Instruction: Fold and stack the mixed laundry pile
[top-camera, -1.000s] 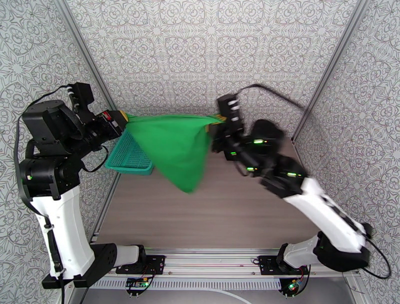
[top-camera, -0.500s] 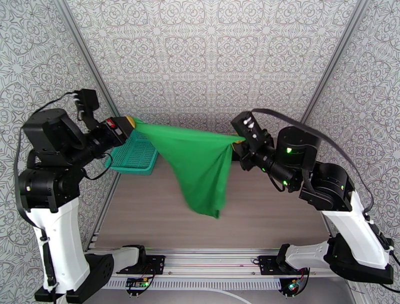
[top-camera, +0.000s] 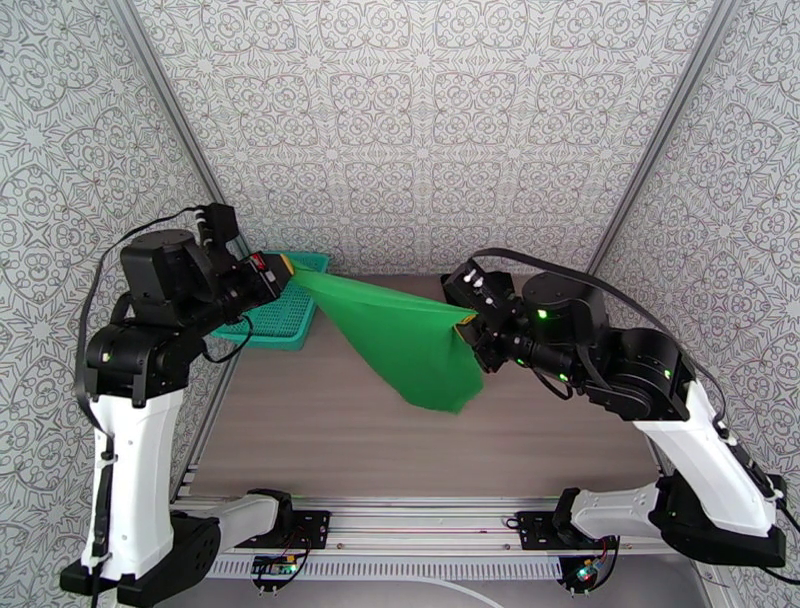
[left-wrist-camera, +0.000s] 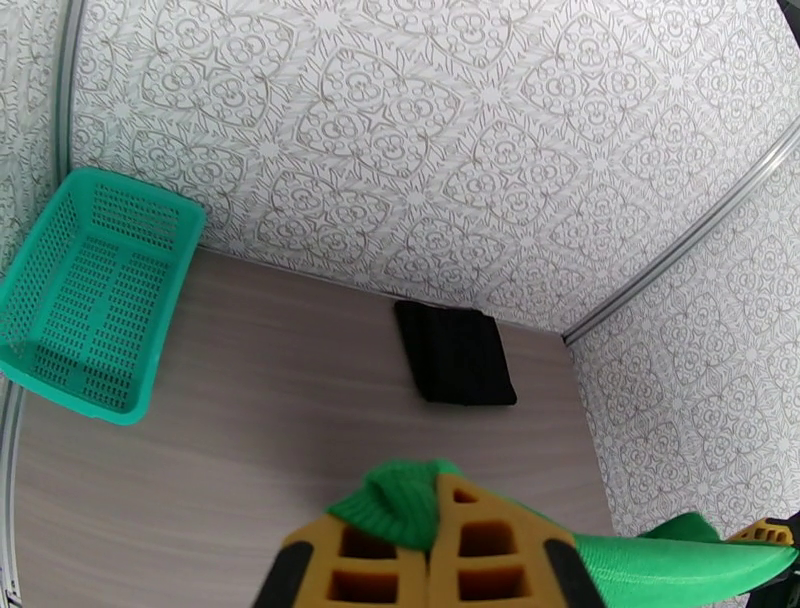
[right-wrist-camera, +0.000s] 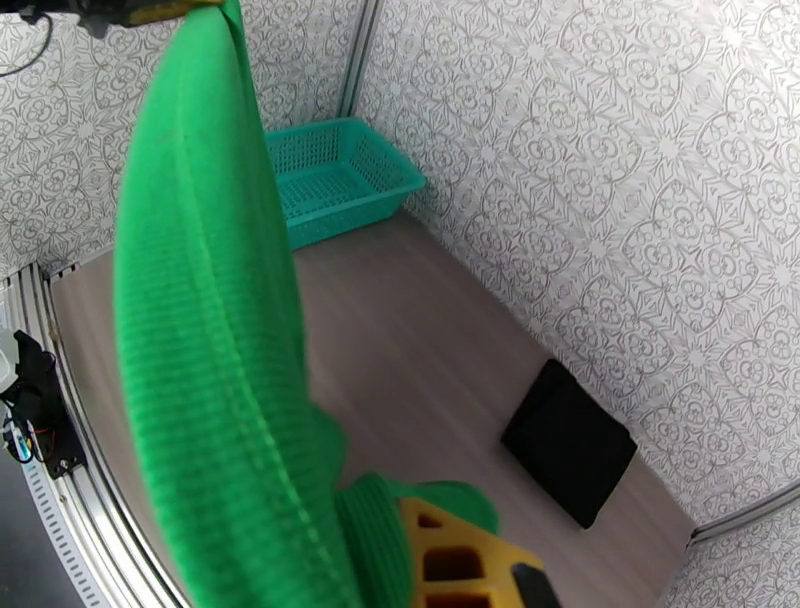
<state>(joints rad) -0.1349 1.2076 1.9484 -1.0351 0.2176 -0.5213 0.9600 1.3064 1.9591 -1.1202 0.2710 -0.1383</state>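
Over the worktop (top-camera: 330, 440), we see the left pincer (top-camera: 285, 268) and right pincer (top-camera: 468, 322) clamped tight on the green shirt (top-camera: 400, 335) beside the basket (top-camera: 278, 322).

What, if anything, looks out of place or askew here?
Nothing stands out. The green T-shirt hangs stretched between the left pincer and right pincer; the folded black garment lies flat; the mesh basket sits upright.

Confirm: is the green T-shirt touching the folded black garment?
Apart. Right wrist view: green T-shirt hangs stretched in the air; folded black garment lies flat, bare table between them.
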